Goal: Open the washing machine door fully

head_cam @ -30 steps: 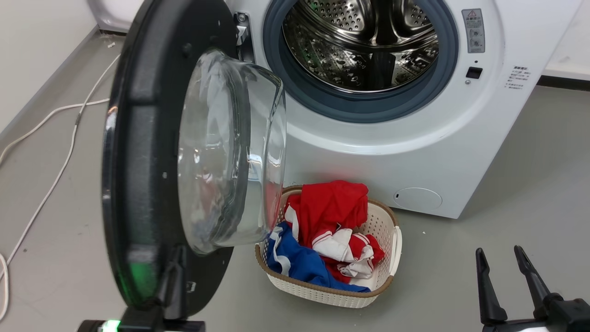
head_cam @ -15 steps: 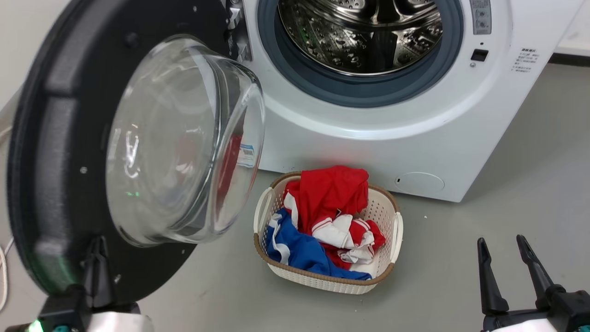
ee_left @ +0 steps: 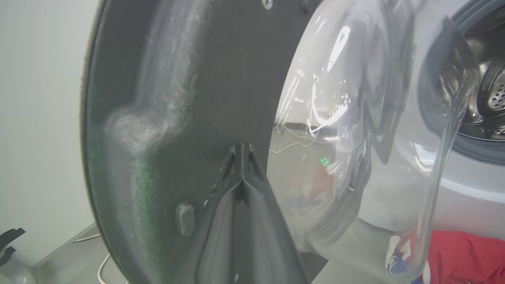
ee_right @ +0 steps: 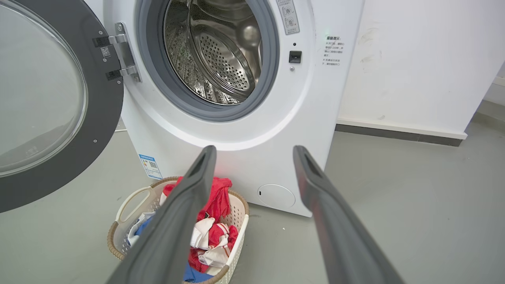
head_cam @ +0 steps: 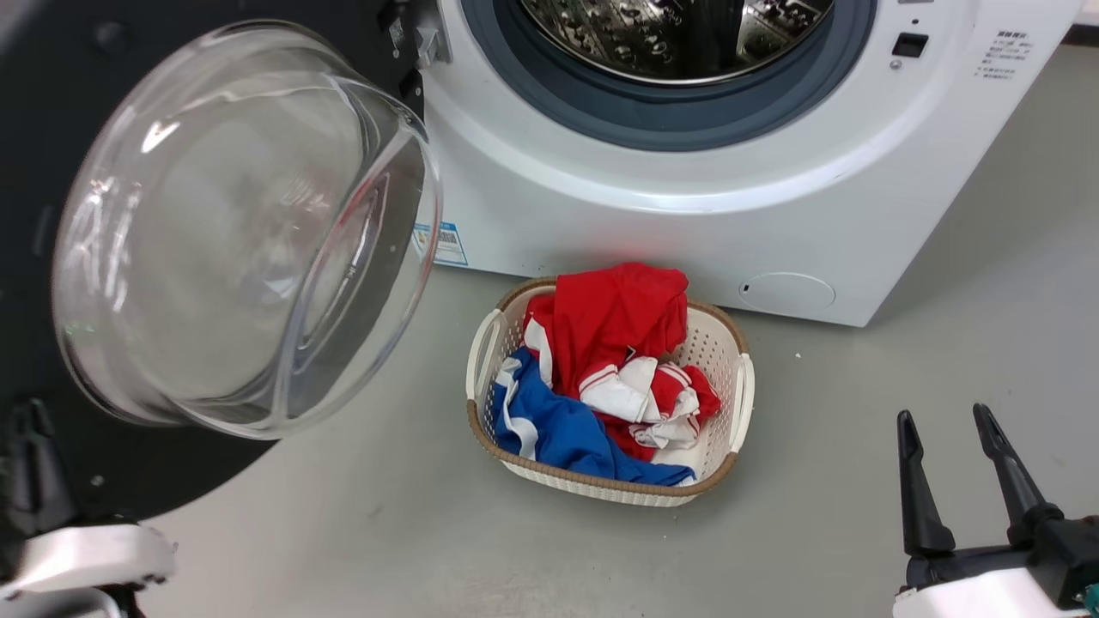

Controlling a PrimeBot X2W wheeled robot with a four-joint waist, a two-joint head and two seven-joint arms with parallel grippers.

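The washing machine door (head_cam: 240,223), a black disc with a bulging glass bowl, stands swung far out to the left of the white washing machine (head_cam: 644,197), inner face toward me. My left gripper (head_cam: 26,416) is shut, its tip resting against the door's black inner rim at the lower left. In the left wrist view the joined fingertips (ee_left: 242,148) touch the door (ee_left: 177,98) just beside the glass. My right gripper (head_cam: 942,416) hangs open over the floor at the lower right, holding nothing. The right wrist view shows the door (ee_right: 106,98) on its metal hinge (ee_right: 124,49) and the right gripper (ee_right: 254,149) apart.
A white laundry basket (head_cam: 481,360) with red, white and blue clothes sits on the grey floor right before the machine, also seen as the basket (ee_right: 130,199) below my right fingers. A white wall (ee_right: 414,59) stands right of the machine. A white cable (ee_left: 98,268) lies behind the door.
The door has swung further out to the left, my shut left gripper moving with it. The head camera has shifted, so the machine sits higher in view. The right gripper stays open.
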